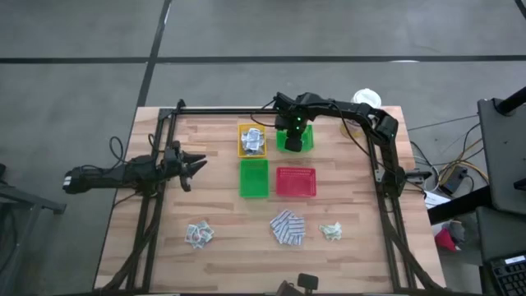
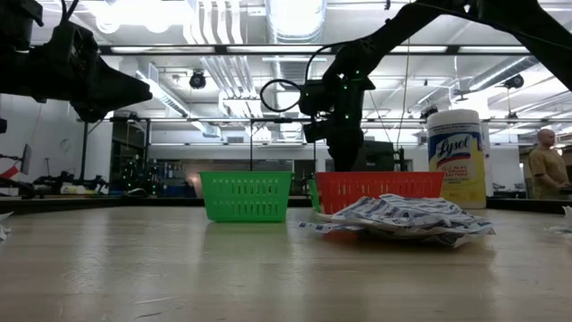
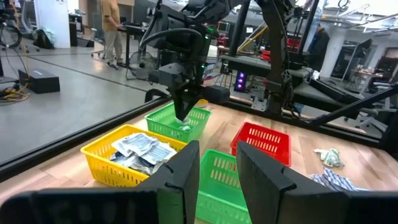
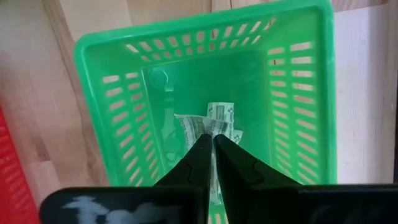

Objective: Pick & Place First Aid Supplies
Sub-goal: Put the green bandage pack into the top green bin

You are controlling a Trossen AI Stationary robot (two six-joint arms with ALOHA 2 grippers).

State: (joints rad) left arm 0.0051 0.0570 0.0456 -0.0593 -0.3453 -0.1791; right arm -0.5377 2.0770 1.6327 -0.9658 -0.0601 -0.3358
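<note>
My right gripper [image 4: 213,138] points down inside the far green tray [image 1: 306,141], shut on a pale green strip. More pale green strips [image 4: 189,127] lie flat on that tray's floor. White-grey sachets [image 1: 251,140] fill the yellow tray [image 3: 102,155]. On the near part of the table lie three loose piles: white-grey sachets [image 1: 198,233], blue-and-white pads [image 1: 288,227] and pale green strips [image 1: 331,231]. My left gripper [image 3: 217,163] is open and hovers over the table's left side [image 1: 196,164], touching nothing. My right gripper pinches a pale green strip between its two fingers, coming from above and pointing down into the far green tray. The strip's end [image 4: 220,116] shows just past the fingertips, over the strips on the tray floor. Whether it rests on them I cannot tell.
A second green tray [image 1: 254,178] and a red tray [image 1: 296,182] stand side by side nearer than the yellow and far green ones. A yellow canister with a white lid [image 2: 456,156] stands at the far right. Bare wood lies between the trays and the piles.
</note>
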